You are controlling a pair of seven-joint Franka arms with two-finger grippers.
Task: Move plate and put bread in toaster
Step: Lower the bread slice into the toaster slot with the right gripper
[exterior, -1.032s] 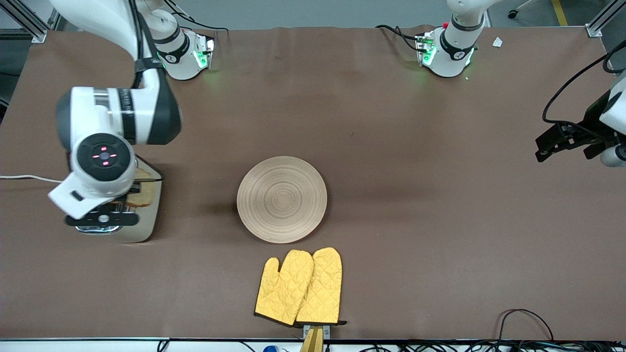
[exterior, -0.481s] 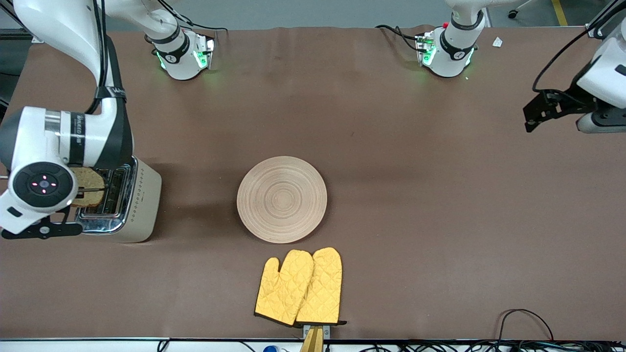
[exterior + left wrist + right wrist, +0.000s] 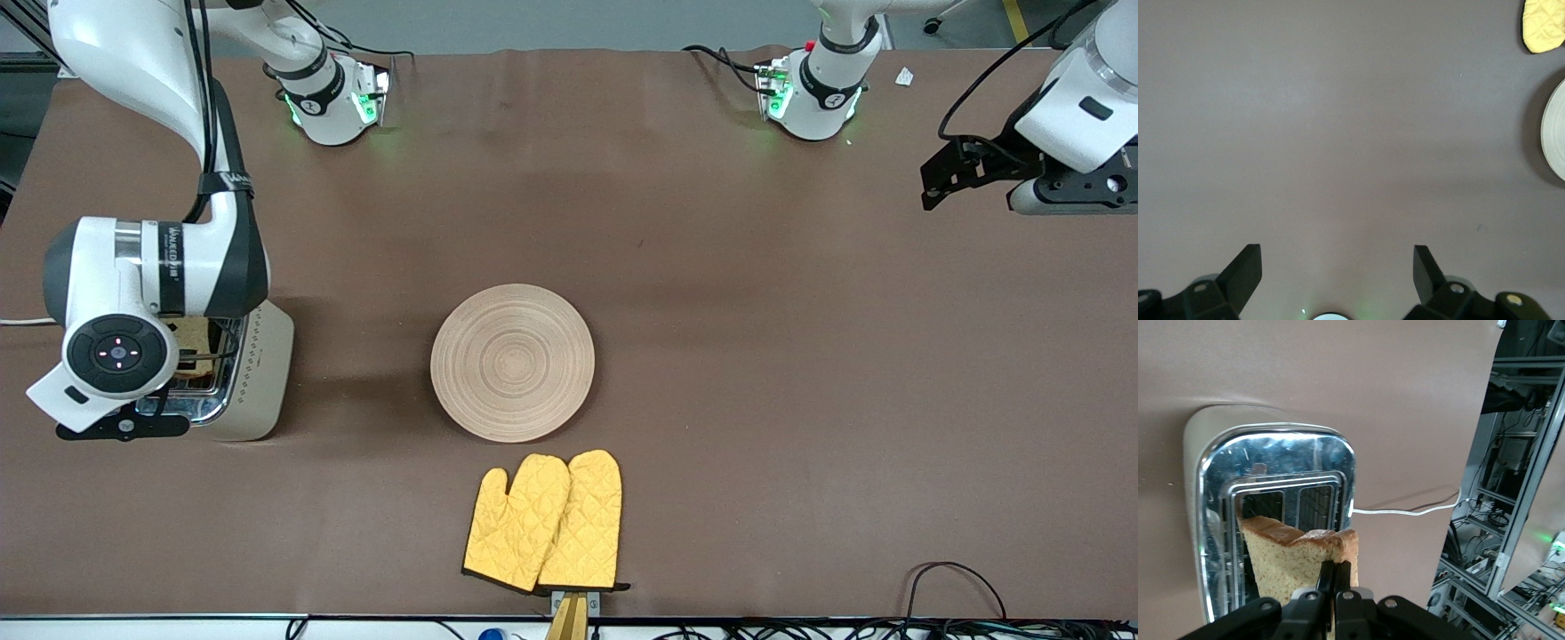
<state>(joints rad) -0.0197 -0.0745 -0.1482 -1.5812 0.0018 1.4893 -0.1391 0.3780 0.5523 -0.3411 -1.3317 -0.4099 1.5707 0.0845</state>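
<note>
The cream toaster (image 3: 260, 373) stands near the right arm's end of the table; its chrome top (image 3: 1275, 457) with two slots shows in the right wrist view. My right gripper (image 3: 1336, 570) is shut on the crust edge of the bread (image 3: 1288, 557) and holds the slice tilted over the slots. In the front view the bread (image 3: 190, 341) peeks out under the right wrist. The round beige plate (image 3: 512, 362) lies bare at the table's middle. My left gripper (image 3: 933, 182) is open and empty, up over the left arm's end of the table; the left wrist view shows it (image 3: 1337, 267) over bare cloth.
Two yellow oven mitts (image 3: 544, 521) lie nearer the front camera than the plate. The toaster's white cord (image 3: 1405, 511) runs off toward the table's edge. The left wrist view shows the plate's rim (image 3: 1555, 133) and a mitt tip (image 3: 1543, 27).
The right arm swung out past the toaster toward the table's end, then came partly back over it with the bread. The left gripper drew back toward its base.
</note>
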